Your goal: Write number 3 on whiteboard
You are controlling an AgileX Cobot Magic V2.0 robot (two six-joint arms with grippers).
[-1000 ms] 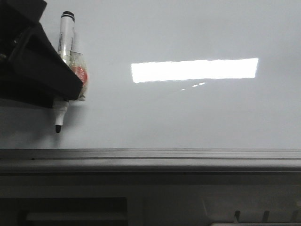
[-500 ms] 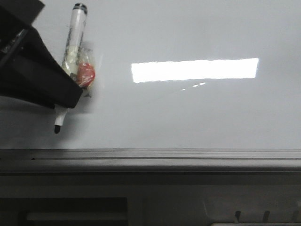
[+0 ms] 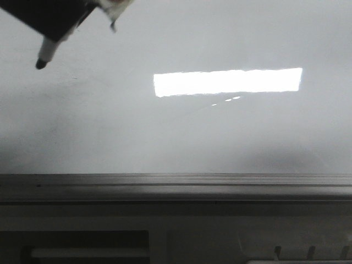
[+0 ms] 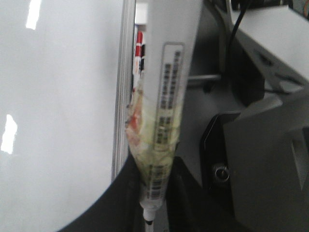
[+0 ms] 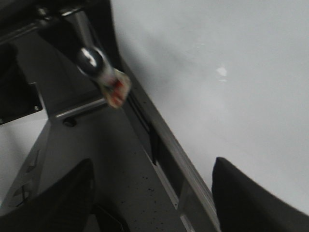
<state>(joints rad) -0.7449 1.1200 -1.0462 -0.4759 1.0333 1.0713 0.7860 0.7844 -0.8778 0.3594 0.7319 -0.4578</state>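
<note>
Front view: the whiteboard [image 3: 220, 132] fills most of the frame, with its grey ledge [image 3: 176, 187] along the lower edge and a bright reflection [image 3: 227, 82] at centre. No stroke of the number 3 is seen on it, so the writing is judged not yet begun. At the upper left corner the marker [image 3: 47, 54] is held slanted by the left gripper [image 4: 152, 193], its dark tip pointing down-left; whether the tip touches the board cannot be told. In the left wrist view the jaws are seen clamped narrowly on the marker's barrel, which is wrapped in tape. The right gripper [image 5: 154, 193] is spread wide and holds nothing.

For a clean digit, the tip should be pressed lightly and evenly, and the top curve begun high enough to leave room below.

A printed label [image 4: 169, 96] runs along the barrel, but its text cannot be read.
</note>
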